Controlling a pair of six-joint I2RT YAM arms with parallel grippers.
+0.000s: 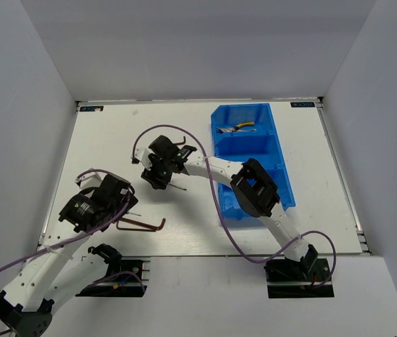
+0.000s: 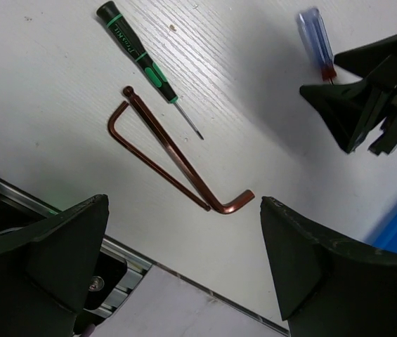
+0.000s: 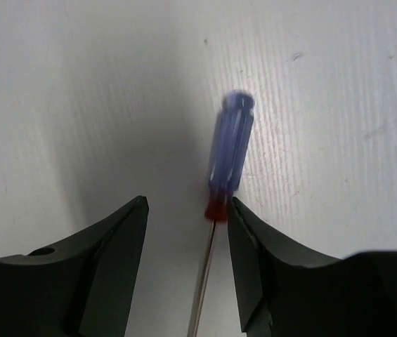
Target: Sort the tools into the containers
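Observation:
My right gripper point(image 3: 187, 203) is open low over the table, its jaws either side of the thin shaft of the red-blue screwdriver point(image 3: 230, 151); the red collar lies against the right fingertip point(image 3: 244, 225). In the top view this gripper point(image 1: 157, 175) is left of the blue bin point(image 1: 282, 175). My left gripper point(image 2: 184, 203) is open and empty above the table's near edge. Beyond it lie two brown hex keys point(image 2: 170, 151) and the green-black screwdriver point(image 2: 142, 60). The hex keys also show in the top view point(image 1: 142, 223). Yellow-handled pliers point(image 1: 240, 128) lie in the bin's far compartment.
The left wrist view shows my right gripper point(image 2: 374, 91) close by at the right, over the red-blue screwdriver point(image 2: 317, 42). The right arm's elbow point(image 1: 254, 186) hangs over the bin's near compartments. A metal rail point(image 2: 36, 203) runs along the table's near edge. Grey walls enclose the table.

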